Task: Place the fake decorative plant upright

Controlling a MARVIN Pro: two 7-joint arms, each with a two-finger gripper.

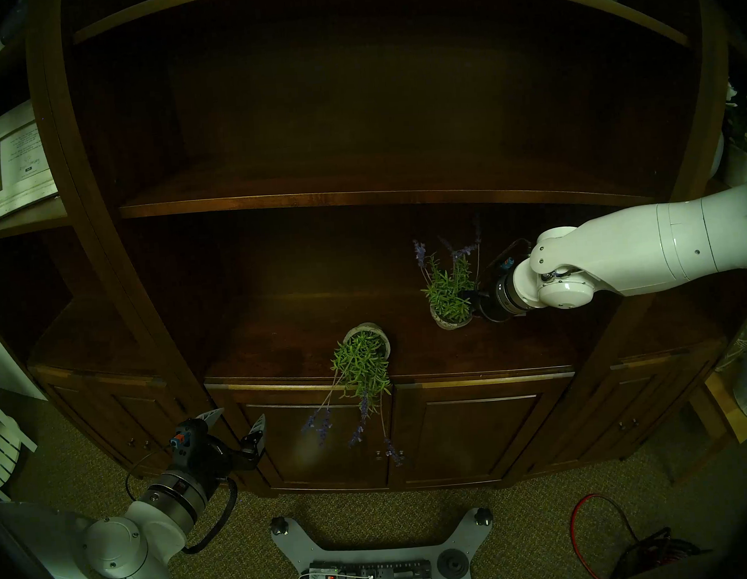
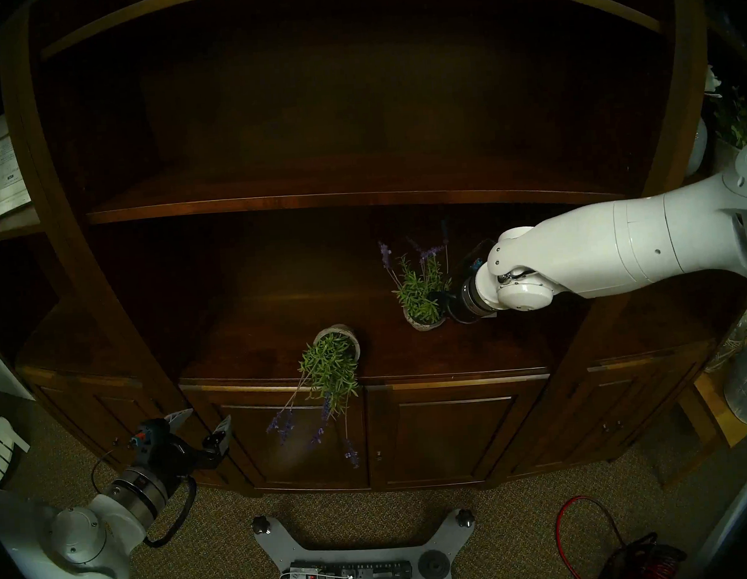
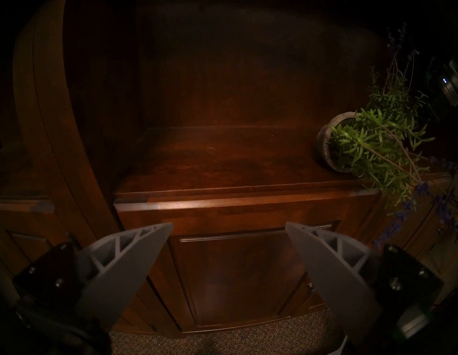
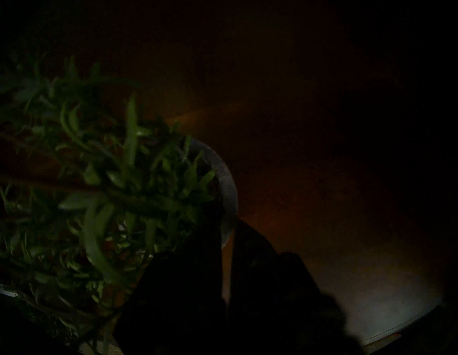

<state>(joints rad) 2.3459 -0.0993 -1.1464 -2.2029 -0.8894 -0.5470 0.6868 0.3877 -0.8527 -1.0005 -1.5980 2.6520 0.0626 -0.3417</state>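
Closest to me, low on the left, my left gripper [image 1: 237,417] hangs in front of the cabinet doors with its two fingers spread as wide as they go and nothing between them. I judge it is parked there to stay clear of the work, pointing toward the cabinet top [image 1: 278,332] without reaching it.

Further right, the tipped plant [image 1: 361,362] lies on its side near the front edge of that surface. Its pot mouth faces outward, so the green leaves spill over the lip and the purple flower stalks dangle down across the doors. Nothing touches it. This is the one that I take to need standing up, and its round pot would probably roll if nudged carelessly.

Right again and deeper in, the standing plant [image 1: 448,286] sits upright on its base, stalks pointing up toward the shelf above. My right gripper [image 4: 228,223] comes at it from the right side, angled downward, with the fingers buried in the foliage in the head views. From the wrist view, dark as it is, the fingers are drawn nearly together with only a thin slit left, and the pot's grey rim runs into that slit, so I read it as a pinch on the rim. Gripping the rim instead of the leaves makes sense, since the stems would simply bend.
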